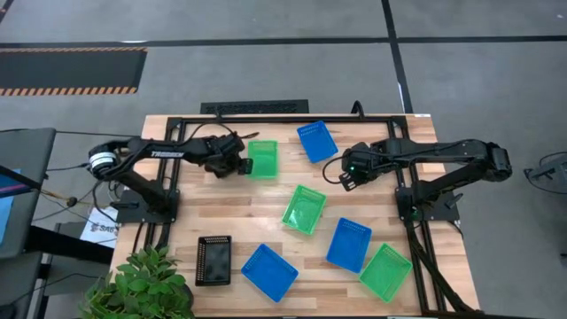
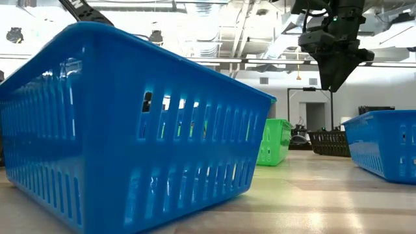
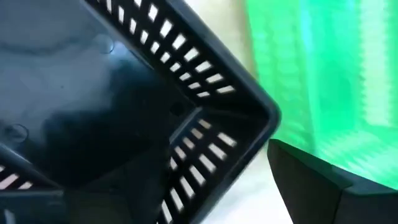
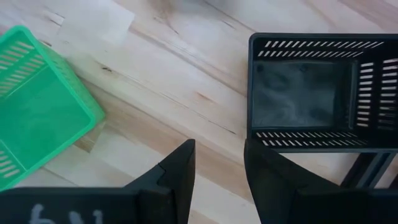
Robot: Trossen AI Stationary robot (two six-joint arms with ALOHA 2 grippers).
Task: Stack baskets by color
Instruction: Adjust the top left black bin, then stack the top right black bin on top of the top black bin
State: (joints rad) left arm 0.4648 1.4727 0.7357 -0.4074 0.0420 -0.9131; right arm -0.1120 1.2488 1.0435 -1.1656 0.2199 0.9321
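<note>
The left gripper (image 1: 232, 159) sits in the upper left-centre of the high view, just beside a green basket (image 1: 262, 159). Its wrist view is filled by 1 black basket (image 3: 124, 112), seen corner-on and tilted. Whether the gripper is clamped on that basket or merely against it, I cannot tell. The second black basket (image 1: 213, 260) rests on the table (image 1: 266, 226) at the lower left of the high view. It lies straight down the frame from the left gripper, with its long axis running up and down the frame. The left arm is clearly the nearer one, but I judge that it will draw back, while the right gripper goes to a black basket and closes. The right gripper (image 4: 219, 149) hangs right of centre in the high view, open and empty, with bare wood between its 2 dark fingers. All the baskets are shallow rectangular plastic trays with slotted, mesh-like walls, smooth floors and rounded rims. They look light and made to nest. Of the rest, 3 blue ones lie singly at upper centre (image 1: 316, 142) and along the lower middle (image 1: 268, 270) (image 1: 348, 244). The other 2 green ones sit at centre (image 1: 304, 208) and lower right (image 1: 385, 270). The tabletop is pale planked wood.
</note>
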